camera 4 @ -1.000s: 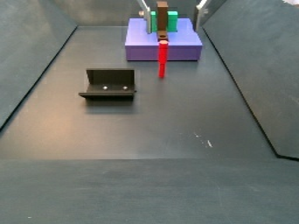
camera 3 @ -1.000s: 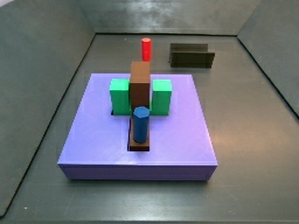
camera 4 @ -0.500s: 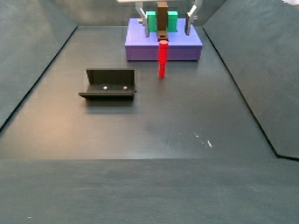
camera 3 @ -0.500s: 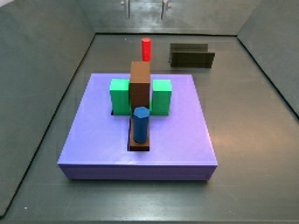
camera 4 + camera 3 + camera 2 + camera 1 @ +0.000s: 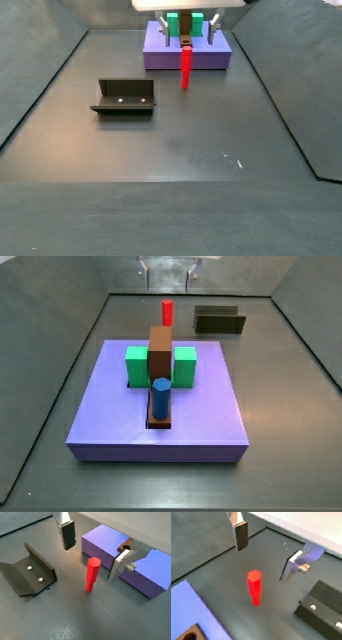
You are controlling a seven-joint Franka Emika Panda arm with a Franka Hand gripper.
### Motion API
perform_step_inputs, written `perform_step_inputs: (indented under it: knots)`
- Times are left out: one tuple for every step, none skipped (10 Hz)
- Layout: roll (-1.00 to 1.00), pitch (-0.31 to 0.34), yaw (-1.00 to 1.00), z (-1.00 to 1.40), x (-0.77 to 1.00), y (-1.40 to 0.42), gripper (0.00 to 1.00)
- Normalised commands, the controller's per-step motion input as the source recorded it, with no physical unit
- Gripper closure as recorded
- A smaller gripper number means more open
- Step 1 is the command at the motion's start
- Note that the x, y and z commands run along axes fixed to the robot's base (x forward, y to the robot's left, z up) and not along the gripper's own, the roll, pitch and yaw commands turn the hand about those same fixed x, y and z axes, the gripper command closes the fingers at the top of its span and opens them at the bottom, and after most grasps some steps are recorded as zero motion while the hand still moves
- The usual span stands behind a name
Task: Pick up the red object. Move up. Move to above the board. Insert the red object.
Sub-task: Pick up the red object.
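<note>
Stood upright on the dark floor, the red object (image 5: 91, 574), untouched and just beside the purple platform (image 5: 160, 406) (on the fixture's side of it). Hovered above it, the gripper (image 5: 90, 548), fingers (image 5: 240, 535) spread wide with the peg's top seen between them in both wrist views, no pad in contact. Nothing of the task done, then: pick-up judged still ahead, as were the lift, the move over and the insertion. Lay on the platform the brown board (image 5: 160, 368), its tall block flanked by green blocks (image 5: 138, 366), its low strip already carrying the blue peg (image 5: 160, 397). Sat well apart on the floor, the fixture (image 5: 124, 96).
</note>
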Motion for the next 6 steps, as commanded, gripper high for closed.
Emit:
perform_step_inputs:
  knots:
    - [-0.10, 0.000, -0.03, -0.30, 0.05, -0.25, 0.00]
    - [-0.10, 0.000, -0.05, -0.34, 0.03, -0.13, 0.00]
    - [-0.10, -0.014, -0.01, -0.31, 0.03, -0.11, 0.00]
    - [-0.08, -0.017, -0.02, -0.35, 0.01, -0.03, 0.00]
    - [-0.03, -0.007, -0.01, -0.30, 0.00, 0.00, 0.00]
    - [0.00, 0.000, 0.00, -0.23, 0.00, 0.00, 0.00]
